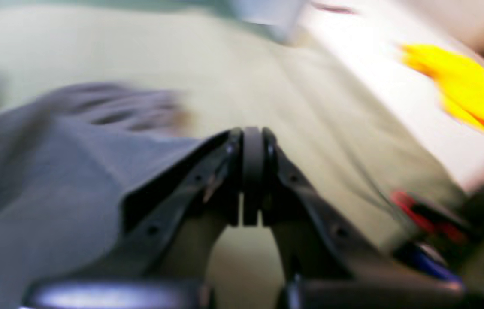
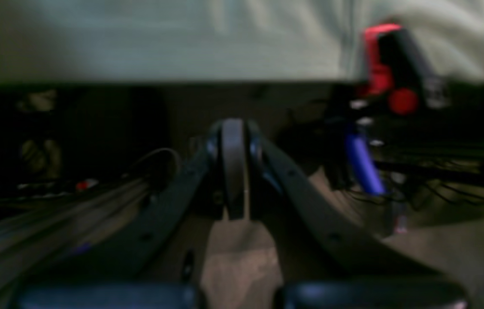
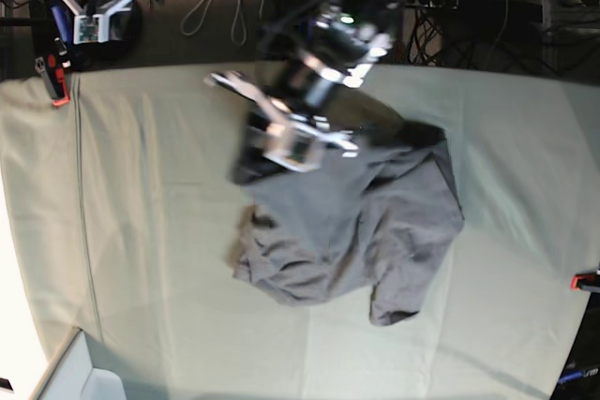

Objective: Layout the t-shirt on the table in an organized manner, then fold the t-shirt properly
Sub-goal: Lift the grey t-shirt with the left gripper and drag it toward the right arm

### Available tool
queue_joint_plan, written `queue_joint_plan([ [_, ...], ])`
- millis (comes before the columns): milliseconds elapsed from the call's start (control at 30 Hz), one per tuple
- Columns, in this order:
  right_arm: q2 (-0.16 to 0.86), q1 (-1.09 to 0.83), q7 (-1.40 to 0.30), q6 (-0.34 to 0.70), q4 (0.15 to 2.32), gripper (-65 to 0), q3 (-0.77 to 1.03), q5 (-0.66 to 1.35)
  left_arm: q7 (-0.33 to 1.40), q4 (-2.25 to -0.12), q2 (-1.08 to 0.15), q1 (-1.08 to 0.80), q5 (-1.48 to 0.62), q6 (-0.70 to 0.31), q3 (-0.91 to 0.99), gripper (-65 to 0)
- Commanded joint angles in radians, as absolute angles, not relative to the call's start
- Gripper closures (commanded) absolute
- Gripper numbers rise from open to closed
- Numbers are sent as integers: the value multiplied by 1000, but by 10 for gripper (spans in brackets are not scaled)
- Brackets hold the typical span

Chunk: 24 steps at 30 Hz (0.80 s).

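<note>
The t-shirt (image 3: pixel 361 236) is dumped in a rumpled grey heap around the middle of the table (image 3: pixel 150 231), one edge pulled up where the left gripper (image 1: pixel 252 171) has its jaws pinched tight on the fabric, though it's pretty blurry there. The right gripper (image 2: pixel 234 167) is parked off past the table's far edge, jaws closed on nothing. There's a red clamp (image 3: pixel 53 80) on that far corner, another clamp (image 3: pixel 586 280) on the opposite side.
</note>
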<state>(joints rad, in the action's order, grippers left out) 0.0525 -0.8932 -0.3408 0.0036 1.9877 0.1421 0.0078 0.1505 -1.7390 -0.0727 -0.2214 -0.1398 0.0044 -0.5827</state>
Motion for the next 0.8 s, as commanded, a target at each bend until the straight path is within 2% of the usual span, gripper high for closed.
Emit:
queue_joint_plan([
  [0,58,-906,-320,5,2000,0,154,7,114,-1745,-70,-189,-142,-1,-638,-1],
  [200,58,-901,-389,5,2000,0,189,7,114,-1643,-62,-27,-142,-1,-908,-1],
  [400,59,-897,-415,5,2000,0,197,7,114,-1521,-62,71,-148,-1,-1056,-10],
  [467,58,-895,-415,5,2000,0,203,7,143,-1504,-65,77,-150,-2,-1069,-67],
  [567,61,-894,-415,5,2002,0,203,7,239,-1504,-68,74,-150,-10,-1069,-222],
  [667,62,-878,-415,5,2002,0,203,7,249,-1541,-76,67,-150,-4,-1063,-358],
  [767,61,-865,-415,5,2002,0,202,7,248,-1615,-125,54,-150,-1,-1018,-406],
])
